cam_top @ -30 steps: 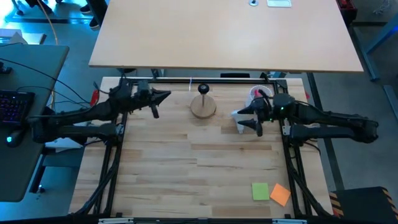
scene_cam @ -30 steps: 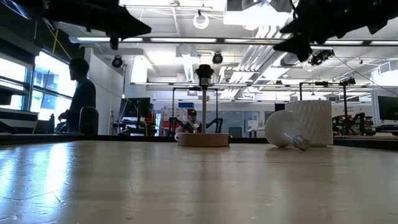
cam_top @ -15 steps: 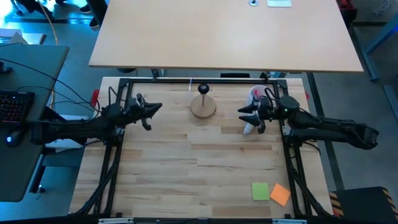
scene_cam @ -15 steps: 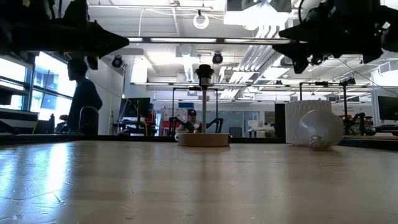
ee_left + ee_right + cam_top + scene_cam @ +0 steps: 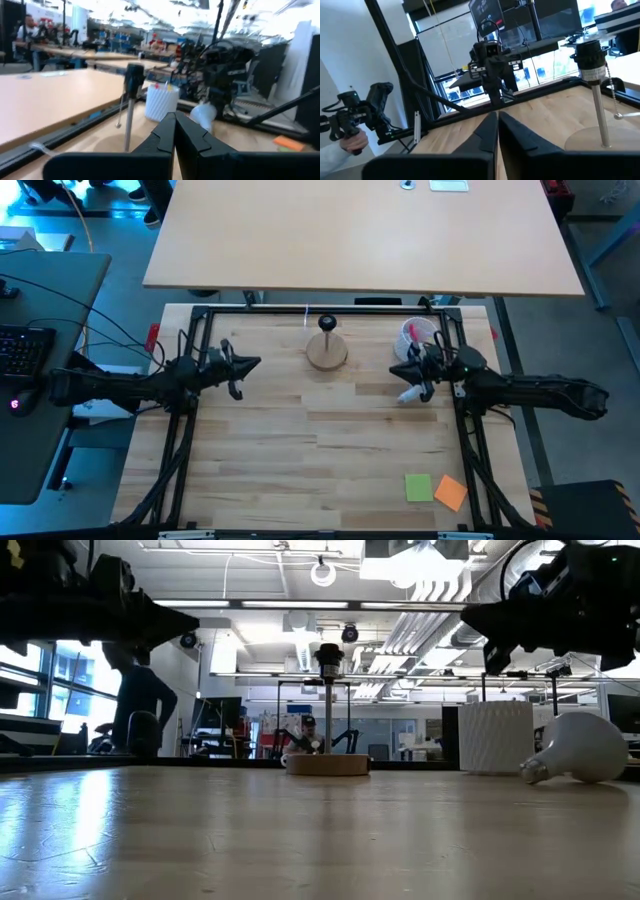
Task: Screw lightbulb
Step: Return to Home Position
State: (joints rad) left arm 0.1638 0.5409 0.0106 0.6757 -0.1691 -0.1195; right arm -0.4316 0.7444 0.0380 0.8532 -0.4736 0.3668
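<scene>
The white lightbulb (image 5: 582,759) lies on its side on the wooden table, its narrow base (image 5: 531,772) pointing toward the table's left. In the high view the lightbulb (image 5: 409,394) shows just under my right gripper's fingers. No gripper touches it. My right gripper (image 5: 396,368) hangs above it, shut and empty, pointing level toward the table's left. My left gripper (image 5: 252,364), also shut and empty, points level toward the right, left of the round wooden stand (image 5: 327,353). The stand's black socket (image 5: 329,656) stands upright on a thin pole.
A white ribbed cup (image 5: 418,335) with pink items stands at the back right, just behind my right gripper. A green (image 5: 418,487) and an orange sticky note (image 5: 451,493) lie near the front right. A person (image 5: 138,705) sits in the room beyond the table.
My right gripper has shut on nothing, come down and tipped up from slanting down to level. The lightbulb has rolled on the table toward its near right, its base turning leftward. My left gripper has sunk and drawn back toward the table's left and near side.
</scene>
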